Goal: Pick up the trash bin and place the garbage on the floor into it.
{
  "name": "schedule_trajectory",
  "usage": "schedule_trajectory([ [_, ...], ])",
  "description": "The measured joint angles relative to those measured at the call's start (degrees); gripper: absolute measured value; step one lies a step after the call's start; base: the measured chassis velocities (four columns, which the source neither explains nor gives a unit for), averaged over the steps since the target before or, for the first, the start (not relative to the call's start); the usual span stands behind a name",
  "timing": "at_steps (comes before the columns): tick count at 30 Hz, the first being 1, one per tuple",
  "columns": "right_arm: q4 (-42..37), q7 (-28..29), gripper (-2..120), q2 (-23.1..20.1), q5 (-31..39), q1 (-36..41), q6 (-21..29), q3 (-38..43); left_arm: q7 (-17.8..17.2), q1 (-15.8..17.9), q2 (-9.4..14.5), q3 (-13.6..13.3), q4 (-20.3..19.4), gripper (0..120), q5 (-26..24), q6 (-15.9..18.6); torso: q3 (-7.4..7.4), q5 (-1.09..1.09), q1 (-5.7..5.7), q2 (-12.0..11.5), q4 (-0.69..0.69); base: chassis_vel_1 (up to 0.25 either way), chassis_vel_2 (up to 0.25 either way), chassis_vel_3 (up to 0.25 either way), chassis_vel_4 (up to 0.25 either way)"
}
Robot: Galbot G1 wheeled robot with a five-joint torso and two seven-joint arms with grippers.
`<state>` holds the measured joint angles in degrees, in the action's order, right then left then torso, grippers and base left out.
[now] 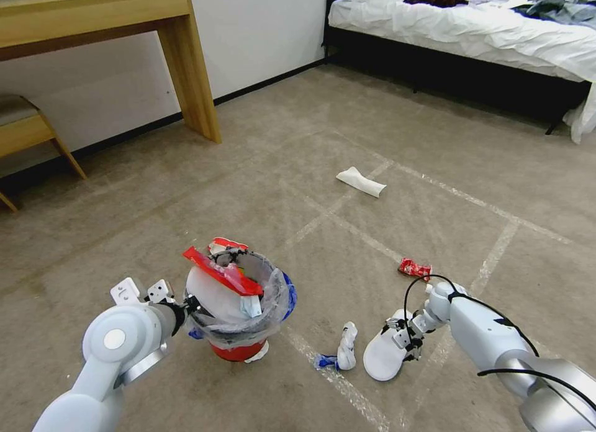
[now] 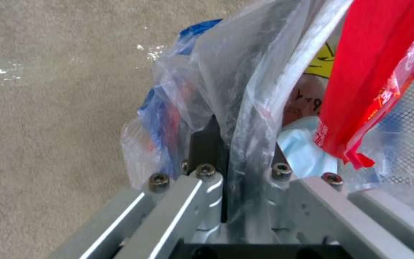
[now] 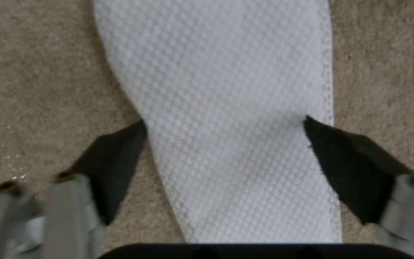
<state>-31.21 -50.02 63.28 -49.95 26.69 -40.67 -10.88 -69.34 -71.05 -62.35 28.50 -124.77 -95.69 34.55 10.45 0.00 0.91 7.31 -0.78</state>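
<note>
The trash bin (image 1: 239, 351), a small red bucket lined with a clear bag (image 2: 245, 72), holds a red wrapper (image 1: 223, 274) and white litter. My left gripper (image 1: 189, 308) is shut on its rim and bag, and the left wrist view shows the gripper (image 2: 238, 151) pinching the plastic. On the floor (image 1: 310, 140) a white slipper (image 1: 382, 354) lies under my right gripper (image 1: 403, 340). In the right wrist view that gripper (image 3: 224, 124) is open, with one black finger on each side of the slipper (image 3: 216, 72). More garbage lies around: twisted white paper (image 1: 346, 348), a red wrapper (image 1: 415, 268) and a second white slipper (image 1: 361, 181).
A wooden desk (image 1: 186, 66) and a stool (image 1: 25, 131) stand along the wall at far left. A bed (image 1: 472, 28) with clothes on white bedding stands at far right. Shiny tape lines (image 1: 490, 258) cross the carpet.
</note>
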Motion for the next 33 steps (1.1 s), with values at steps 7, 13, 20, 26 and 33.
schedule_trajectory([
  [7,-0.26,-0.05,53,-0.04,0.11,0.17,-0.08,0.11,0.04,0.1,-0.01,0.03,0.0,4,0.04,-0.05,0.0,-0.02,0.0,0.0,-0.01,0.0,0.0,0.0,0.0],
  [13,-0.47,-0.02,30,0.06,0.53,0.1,-0.08,0.18,0.04,0.23,0.1,-0.02,0.0,4,0.02,-0.14,0.0,0.0,0.0,0.0,0.01,0.0,0.0,0.0,0.0],
  [20,-0.51,-0.47,6,0.11,1.5,-0.03,-0.23,0.58,0.04,0.41,0.09,-0.16,0.27,4,0.03,-0.19,0.0,0.01,0.0,0.0,0.01,0.0,0.0,0.0,0.0],
  [26,-0.54,-3.19,0,-0.24,10.93,-0.91,0.09,1.57,0.05,0.65,0.42,-0.2,0.4,4,-0.07,-0.28,0.0,0.02,0.0,0.0,0.0,0.0,0.0,0.0,0.0],
  [33,-2.19,-6.15,0,-4.2,33.0,-2.04,3.88,1.63,0.01,0.4,1.45,-0.16,0.16,4,-0.29,-0.48,0.0,0.01,0.0,0.0,-0.01,0.0,0.0,0.0,0.0],
])
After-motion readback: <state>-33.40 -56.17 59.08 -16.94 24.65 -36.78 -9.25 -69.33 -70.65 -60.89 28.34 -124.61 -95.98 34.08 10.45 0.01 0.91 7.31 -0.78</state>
